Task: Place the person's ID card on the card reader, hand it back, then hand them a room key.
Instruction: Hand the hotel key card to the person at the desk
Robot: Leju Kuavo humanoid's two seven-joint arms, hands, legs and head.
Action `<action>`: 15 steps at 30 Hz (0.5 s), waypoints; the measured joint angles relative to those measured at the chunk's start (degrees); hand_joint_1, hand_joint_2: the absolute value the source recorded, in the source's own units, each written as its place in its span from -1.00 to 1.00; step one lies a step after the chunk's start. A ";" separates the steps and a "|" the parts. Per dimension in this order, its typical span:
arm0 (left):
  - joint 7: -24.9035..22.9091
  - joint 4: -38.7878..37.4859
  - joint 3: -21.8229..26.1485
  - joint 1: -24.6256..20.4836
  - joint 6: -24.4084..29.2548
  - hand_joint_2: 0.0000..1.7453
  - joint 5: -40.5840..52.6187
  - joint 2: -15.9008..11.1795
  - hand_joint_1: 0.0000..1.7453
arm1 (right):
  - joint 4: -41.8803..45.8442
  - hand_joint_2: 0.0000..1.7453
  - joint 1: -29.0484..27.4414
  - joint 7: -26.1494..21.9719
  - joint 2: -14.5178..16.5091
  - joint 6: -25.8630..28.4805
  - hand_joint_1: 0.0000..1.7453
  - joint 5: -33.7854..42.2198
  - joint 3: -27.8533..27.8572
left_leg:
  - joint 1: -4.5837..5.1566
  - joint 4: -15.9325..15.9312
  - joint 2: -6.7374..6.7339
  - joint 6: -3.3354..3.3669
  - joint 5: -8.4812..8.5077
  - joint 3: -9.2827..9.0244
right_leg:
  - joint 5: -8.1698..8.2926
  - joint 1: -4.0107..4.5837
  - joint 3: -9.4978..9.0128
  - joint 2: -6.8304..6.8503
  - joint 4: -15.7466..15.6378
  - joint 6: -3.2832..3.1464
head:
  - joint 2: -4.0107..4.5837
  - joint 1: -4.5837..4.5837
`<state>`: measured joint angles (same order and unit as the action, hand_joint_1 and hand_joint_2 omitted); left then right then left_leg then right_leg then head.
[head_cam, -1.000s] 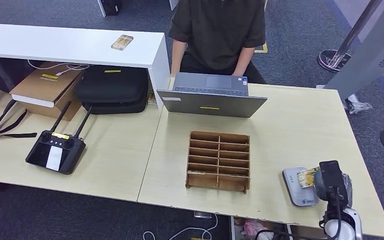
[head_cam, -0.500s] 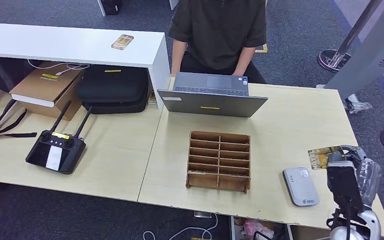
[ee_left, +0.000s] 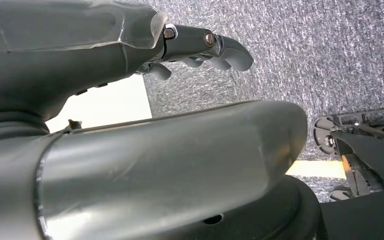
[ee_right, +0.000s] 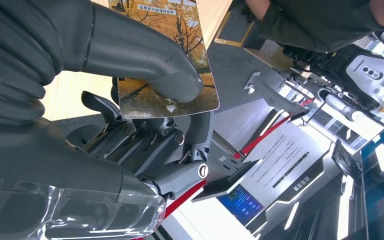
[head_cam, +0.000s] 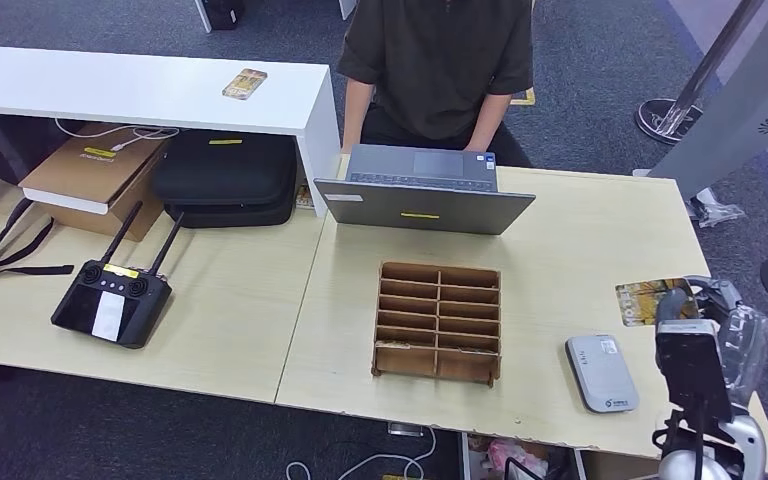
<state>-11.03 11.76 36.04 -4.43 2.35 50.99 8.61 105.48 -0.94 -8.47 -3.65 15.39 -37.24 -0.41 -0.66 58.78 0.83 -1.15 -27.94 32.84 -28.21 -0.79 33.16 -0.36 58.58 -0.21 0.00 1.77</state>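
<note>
My right hand [head_cam: 705, 305] is raised at the table's right edge and pinches the ID card [head_cam: 650, 300], a card with an autumn-tree picture. The card hangs in the air just beyond and to the right of the white card reader [head_cam: 601, 372], clear of it. In the right wrist view the thumb [ee_right: 140, 57] presses on the card [ee_right: 180, 95], with the darker fingers underneath. A person [head_cam: 438, 60] in a dark shirt sits behind the laptop [head_cam: 422, 195]. Another small card [head_cam: 244, 84] lies on the white shelf. My left hand [ee_left: 205, 47] hangs over the carpet and holds nothing.
A wooden slotted organizer [head_cam: 438, 322] stands at the table's middle, left of the reader. A black remote controller [head_cam: 112, 300] lies at the left, with a black case [head_cam: 225, 180] and a cardboard box [head_cam: 90, 180] under the shelf. A stanchion base [head_cam: 665, 120] stands far right.
My right hand lifted the ID card off the card reader, then carried it right and slightly farther from me. The reader now lies bare.
</note>
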 joint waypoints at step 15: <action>0.87 0.00 1.54 0.49 0.40 -1.00 -0.36 0.00 -1.00 | 3.93 1.00 -1.41 -4.46 2.63 11.69 1.00 3.04 3.80 | 0.00 0.00 -0.01 0.00 -0.01 -0.01 | 0.00 0.00 0.02 -0.01 -0.01 0.00 | 0.00 0.02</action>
<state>-10.16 11.76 37.57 -3.94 2.75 50.63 8.61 109.41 -2.35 -12.93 -1.02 27.09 -34.20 3.39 -0.66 58.78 0.82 -1.15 -27.95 32.83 -28.22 -0.79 33.18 -0.37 58.57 -0.21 0.00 1.79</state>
